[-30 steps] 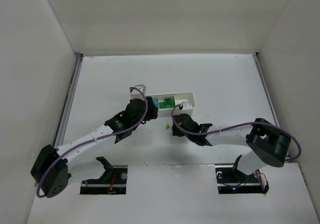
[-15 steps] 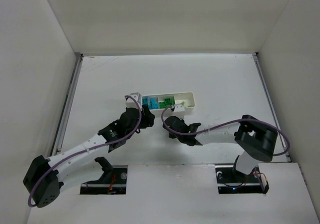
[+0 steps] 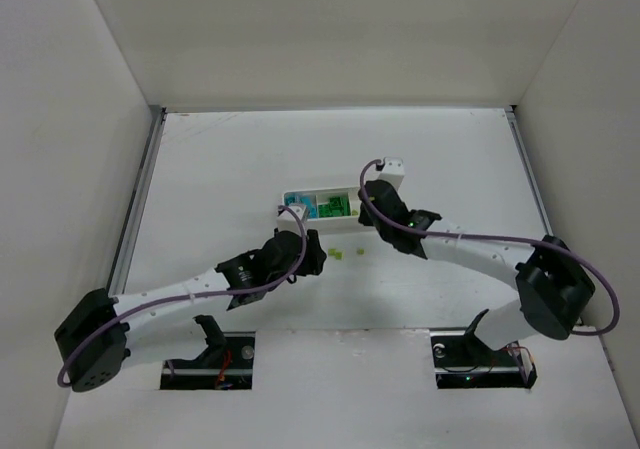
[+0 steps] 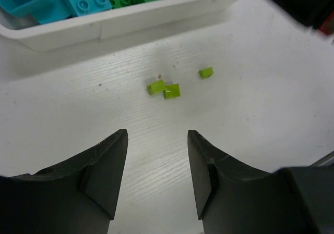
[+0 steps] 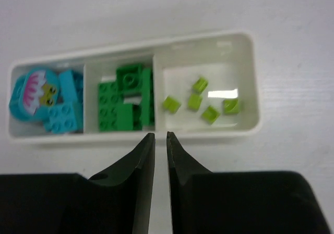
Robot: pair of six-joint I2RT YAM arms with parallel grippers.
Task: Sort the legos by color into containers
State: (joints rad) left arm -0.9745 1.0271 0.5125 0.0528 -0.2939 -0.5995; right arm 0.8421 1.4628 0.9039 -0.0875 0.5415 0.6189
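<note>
The white tray [image 5: 245, 127] has three compartments: cyan-blue bricks [image 5: 62, 114] on the left, green bricks [image 5: 125, 101] in the middle, and several yellow-green pieces [image 5: 209, 113] on the right. It also shows in the top view [image 3: 300, 197]. Three tiny yellow-green pieces [image 4: 171, 91] lie on the table just in front of the tray [image 4: 130, 23]; they also show in the top view [image 3: 336, 255]. My left gripper [image 4: 157, 140] is open and empty, a short way back from them [image 3: 314, 257]. My right gripper [image 5: 160, 137] is shut and empty, above the tray's near rim [image 3: 368, 201].
White walls enclose the table on three sides, with a metal rail along the left edge [image 3: 140, 199]. My right arm [image 3: 460, 249] crosses over the tray's right end. The two arm bases [image 3: 210, 354] sit at the near edge.
My left arm has pulled back from the tray's left end to the near side, facing the loose pieces. My right arm has swung from the table in front of the tray to above its right end.
</note>
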